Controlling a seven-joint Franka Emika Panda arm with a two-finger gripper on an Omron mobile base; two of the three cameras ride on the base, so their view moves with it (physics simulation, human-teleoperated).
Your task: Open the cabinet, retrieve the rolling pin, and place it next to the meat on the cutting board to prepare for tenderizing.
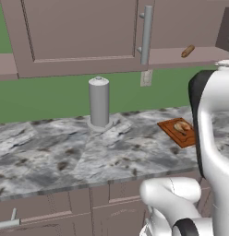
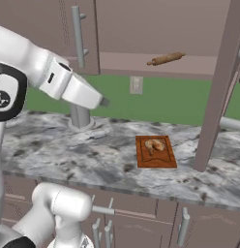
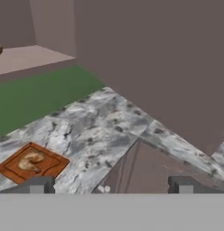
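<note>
Rolling pin [image 2: 165, 59] lies in the open cabinet [image 2: 156, 34], likely light, stiff, best gripped mid-length; hand [image 3: 111, 186] spread apart.

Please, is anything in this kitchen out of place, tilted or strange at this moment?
Nothing is spilled or damaged. One cabinet door stands swung open over the counter. The rolling pin lies slanted on the open shelf. The meat sits on the cutting board. The tool is open and holds nothing.

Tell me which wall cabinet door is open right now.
The right-hand mauve-brown cabinet door, swung out edge-on over the marble counter, exposing the tan wooden rolling pin. The left door, with its vertical grey bar handle, sits shut.
</note>
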